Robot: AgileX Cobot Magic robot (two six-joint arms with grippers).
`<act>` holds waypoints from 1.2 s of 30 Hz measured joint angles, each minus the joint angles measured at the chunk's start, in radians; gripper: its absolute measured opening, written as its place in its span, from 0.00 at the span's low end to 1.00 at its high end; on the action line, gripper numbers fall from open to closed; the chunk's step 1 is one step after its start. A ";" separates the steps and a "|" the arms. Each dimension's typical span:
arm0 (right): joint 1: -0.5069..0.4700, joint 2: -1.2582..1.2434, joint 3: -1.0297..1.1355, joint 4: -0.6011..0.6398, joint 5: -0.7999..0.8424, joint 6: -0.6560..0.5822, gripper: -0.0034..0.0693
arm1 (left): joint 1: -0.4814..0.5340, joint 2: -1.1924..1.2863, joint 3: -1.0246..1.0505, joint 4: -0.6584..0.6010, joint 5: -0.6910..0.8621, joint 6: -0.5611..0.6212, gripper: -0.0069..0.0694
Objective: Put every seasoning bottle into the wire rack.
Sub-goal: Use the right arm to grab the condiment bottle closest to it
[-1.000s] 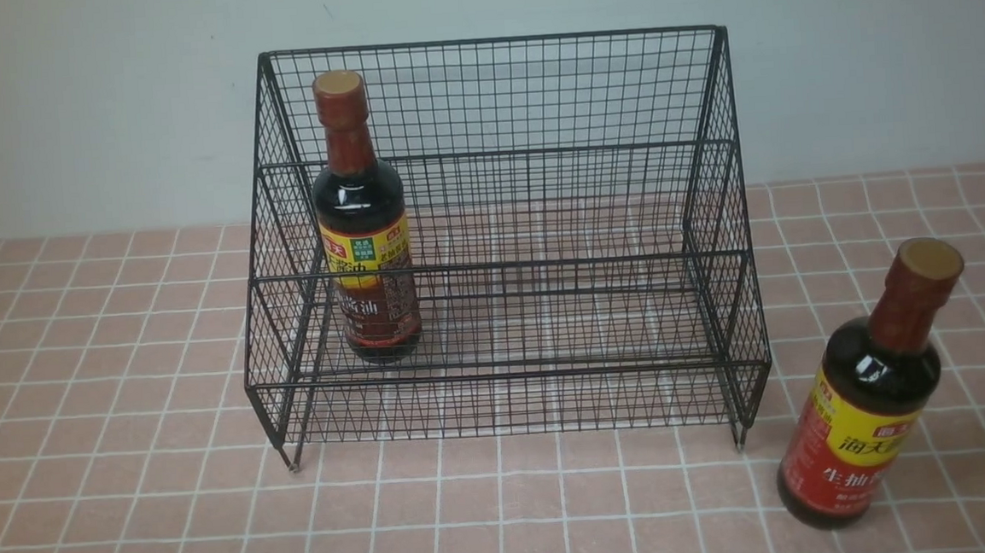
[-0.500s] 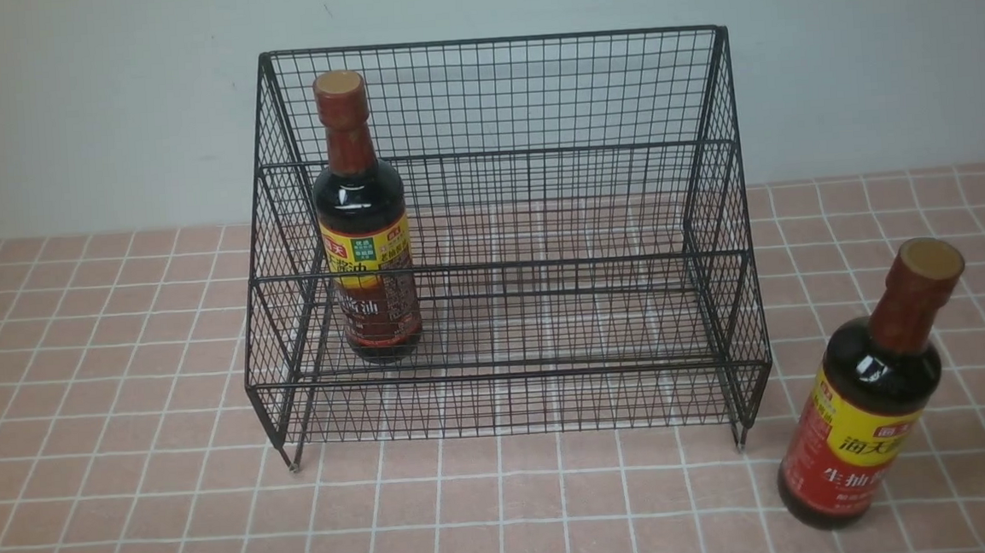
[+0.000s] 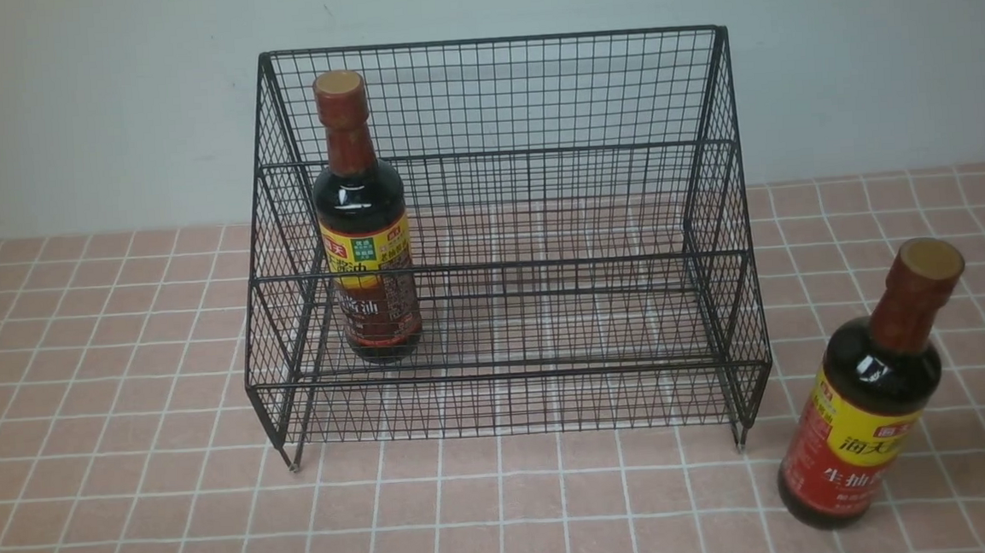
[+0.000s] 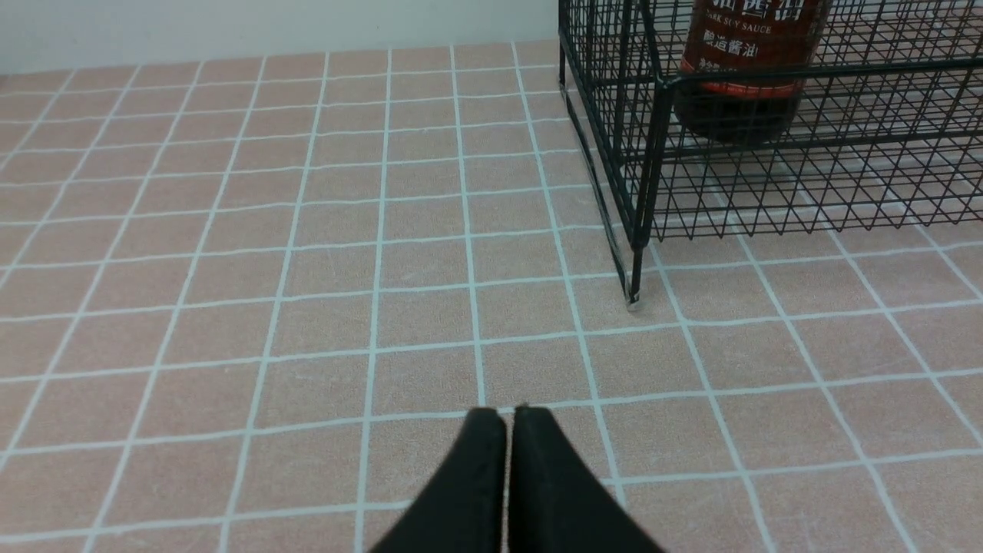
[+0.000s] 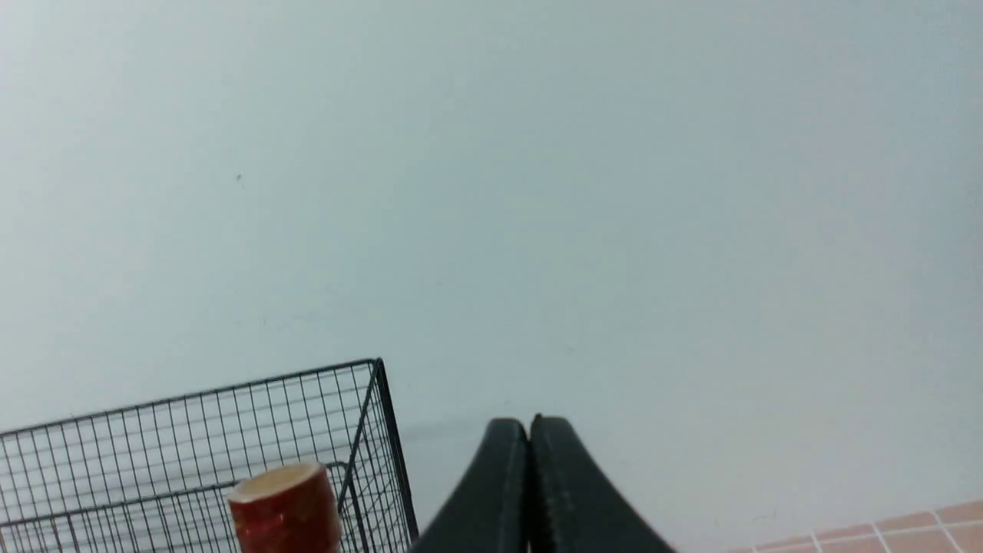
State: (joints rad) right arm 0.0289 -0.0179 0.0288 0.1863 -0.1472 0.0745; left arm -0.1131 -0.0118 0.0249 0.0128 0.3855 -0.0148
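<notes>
The black wire rack stands at the middle of the tiled table. A seasoning bottle with a yellow and brown label stands upright in the rack's lower tier, near its left side. The other seasoning bottle, yellow and red label, stands upright on the tiles to the right of the rack. Only the tip of my left gripper shows in the front view, at the bottom left edge. My left gripper is shut and empty over bare tiles, short of the rack's left front leg. My right gripper is shut and empty, facing the wall, with a bottle's tan cap beside it.
A pale wall runs close behind the rack. Pink tiles with white lines cover the table to the left, front and right of the rack.
</notes>
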 joint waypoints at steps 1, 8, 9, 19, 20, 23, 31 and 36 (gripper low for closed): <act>0.000 0.000 0.000 0.004 -0.011 0.000 0.03 | 0.000 0.000 0.000 0.000 0.000 0.000 0.08; 0.000 0.000 -0.001 0.004 -0.179 0.139 0.03 | 0.000 0.000 0.000 0.000 0.000 0.000 0.08; 0.000 0.003 -0.013 -0.010 -0.199 0.173 0.03 | 0.000 0.000 0.000 0.000 0.000 0.000 0.08; 0.000 0.399 -0.490 -0.396 0.081 0.385 0.03 | 0.000 0.000 0.000 0.000 0.000 0.000 0.08; 0.000 0.448 -0.518 -0.422 0.120 0.413 0.03 | 0.000 0.000 0.000 0.000 0.000 0.000 0.08; 0.000 0.559 -0.542 -0.472 0.214 0.466 0.03 | 0.000 0.000 0.000 0.000 0.000 0.000 0.08; 0.000 0.608 -0.396 -0.482 0.206 0.487 0.03 | 0.000 0.000 0.000 0.000 0.000 0.000 0.08; 0.000 0.605 -0.255 -0.510 0.084 0.490 0.03 | 0.000 0.000 0.000 0.000 0.000 0.000 0.08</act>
State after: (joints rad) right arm 0.0289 0.5872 -0.2265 -0.3242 -0.0630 0.5641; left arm -0.1131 -0.0118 0.0249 0.0128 0.3855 -0.0148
